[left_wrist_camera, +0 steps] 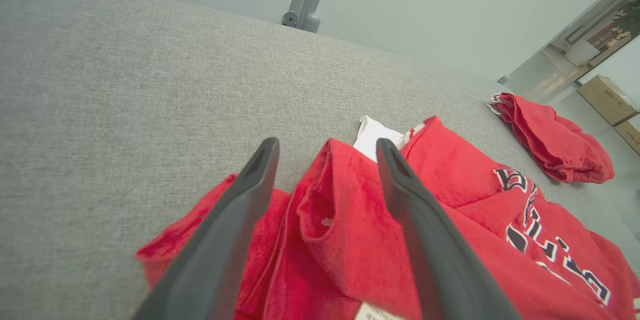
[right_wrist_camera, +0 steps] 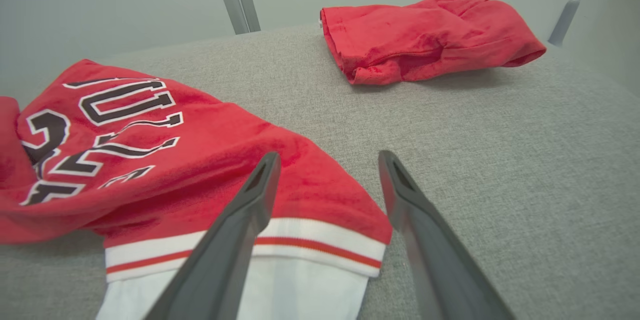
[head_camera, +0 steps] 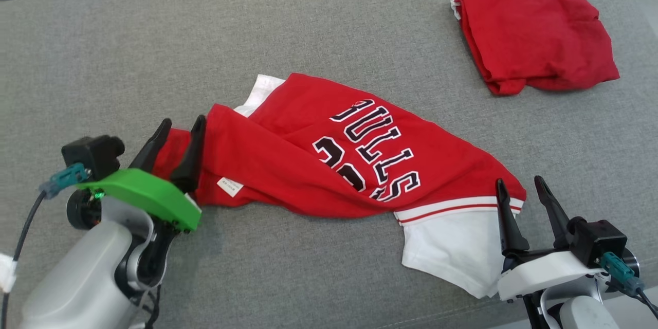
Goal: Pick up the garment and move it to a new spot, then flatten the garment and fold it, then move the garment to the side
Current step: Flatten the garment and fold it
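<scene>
Head view: the garment (head_camera: 308, 164), a red jersey with black-and-white lettering and white sleeves, lies crumpled on the grey fabric surface (head_camera: 154, 36). It runs diagonally from the left gripper (head_camera: 183, 121) to the right gripper (head_camera: 519, 181). It is not flat: the body is folded over on itself, one white sleeve (head_camera: 447, 252) spreads at the near right end, and a white corner (head_camera: 264, 90) shows at the far edge.

Left gripper: fingers apart, low over the left end of the garment. Left wrist view shows a raised ridge of red cloth (left_wrist_camera: 325, 195) standing between the two fingers, pinched by neither. Judgement: this position suits either a pinch on that ridge or a withdrawal from it; the frames do not say which.

Right gripper: fingers apart, nothing held. The tips stand at the striped cuff band (right_wrist_camera: 320, 247) where the sleeve meets the body. Right wrist view puts one finger over the band and the other over bare surface beside it.

Judgement: one gripper is stationed at each end so the cloth can be drawn taut and flattened. Flattening and folding are not yet done.

A second red garment (head_camera: 534, 36), folded into a compact bundle, sits well apart at the far right, probably parked there to keep it out of the working area
</scene>
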